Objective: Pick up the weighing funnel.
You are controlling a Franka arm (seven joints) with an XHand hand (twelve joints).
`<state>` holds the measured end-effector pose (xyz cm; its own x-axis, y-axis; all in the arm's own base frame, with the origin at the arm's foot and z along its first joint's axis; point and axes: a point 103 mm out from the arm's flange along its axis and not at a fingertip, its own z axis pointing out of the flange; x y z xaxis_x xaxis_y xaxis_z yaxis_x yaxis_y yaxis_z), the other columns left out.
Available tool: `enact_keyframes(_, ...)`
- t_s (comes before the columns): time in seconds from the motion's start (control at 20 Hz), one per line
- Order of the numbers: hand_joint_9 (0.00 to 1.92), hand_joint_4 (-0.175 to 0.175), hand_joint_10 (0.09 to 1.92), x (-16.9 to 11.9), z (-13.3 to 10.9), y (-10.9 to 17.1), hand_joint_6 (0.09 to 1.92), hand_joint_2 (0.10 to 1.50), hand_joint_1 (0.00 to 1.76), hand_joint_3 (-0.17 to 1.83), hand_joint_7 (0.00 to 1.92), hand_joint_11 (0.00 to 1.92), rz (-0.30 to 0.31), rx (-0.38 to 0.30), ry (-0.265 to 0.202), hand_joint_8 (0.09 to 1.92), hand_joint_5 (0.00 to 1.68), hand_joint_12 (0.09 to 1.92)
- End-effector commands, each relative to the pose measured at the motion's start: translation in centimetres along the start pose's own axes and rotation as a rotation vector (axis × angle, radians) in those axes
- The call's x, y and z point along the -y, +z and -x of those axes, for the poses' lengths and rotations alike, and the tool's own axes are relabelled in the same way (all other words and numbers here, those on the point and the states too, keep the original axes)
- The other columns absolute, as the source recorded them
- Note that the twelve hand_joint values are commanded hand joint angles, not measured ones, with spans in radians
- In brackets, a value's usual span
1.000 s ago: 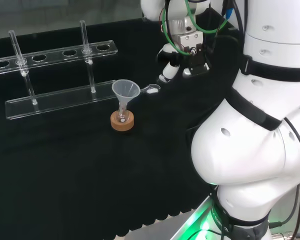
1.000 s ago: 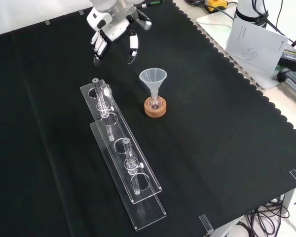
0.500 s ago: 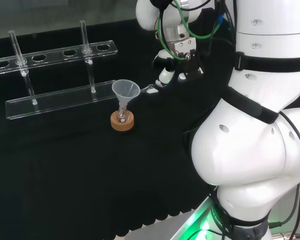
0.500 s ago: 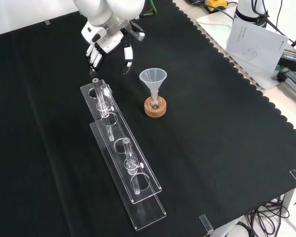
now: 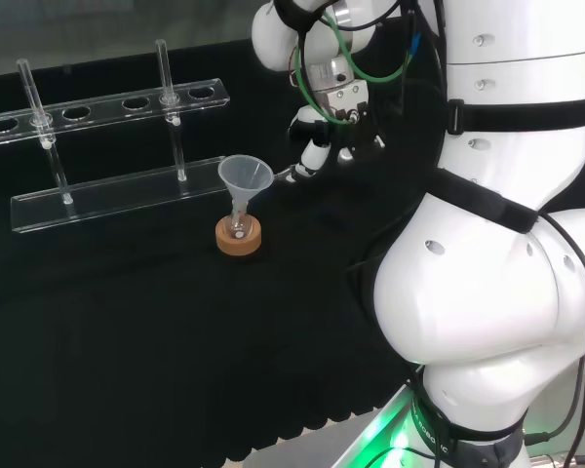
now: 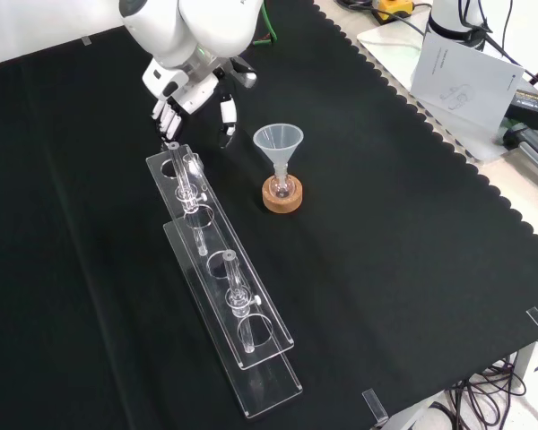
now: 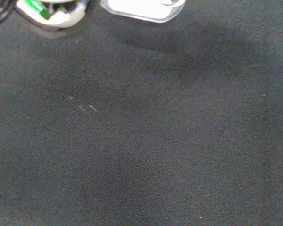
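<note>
Since a second ago the hand (image 5: 317, 146) has swung left in the head view and come down toward the weighing funnel (image 5: 289, 175), which has not shifted.

Reading that view left to right, I see the rack (image 5: 117, 195) with two tubes (image 5: 26, 88) upright in it. Next is the funnel (image 5: 245, 177), mouth up, its stem in a small flask on the cork ring (image 5: 239, 237). The weighing funnel lies on the cloth (image 5: 127, 322) just right of the funnel's rim. The hand's fingertips are right at it, and I cannot tell whether they touch. The arm (image 5: 487, 292) rises at the right.

From the front, the hand (image 6: 184, 90) hangs by the rack's far end. Its fingers (image 6: 166, 115) are straight and point down, the thumb (image 6: 226, 112) is spread wide from them, and nothing is held. My wrist camera looks down on bare cloth (image 7: 141, 141).
</note>
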<state>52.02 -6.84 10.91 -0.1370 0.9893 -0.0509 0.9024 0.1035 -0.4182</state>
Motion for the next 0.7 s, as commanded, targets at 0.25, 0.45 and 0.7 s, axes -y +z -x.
enact_keyframes(0.25, 0.61, -0.022, 0.59, -0.7, -0.7, 0.8, 0.09, 0.6, 0.82, 0.55, 0.4, 0.36, -0.002, 0.049, 0.006, 0.69, 0.56, 1.37)
enact_keyframes(0.45, 0.63, -0.023, 0.59, -1.3, -0.8, 1.2, 0.09, 0.6, 0.85, 0.56, 0.42, 0.37, 0.004, 0.05, 0.016, 0.69, 0.59, 1.37)
enact_keyframes(0.7, 0.65, -0.024, 0.57, -2.2, -0.6, 1.9, 0.09, 0.61, 0.86, 0.56, 0.44, 0.39, 0.0, 0.052, 0.017, 0.69, 0.61, 1.35)
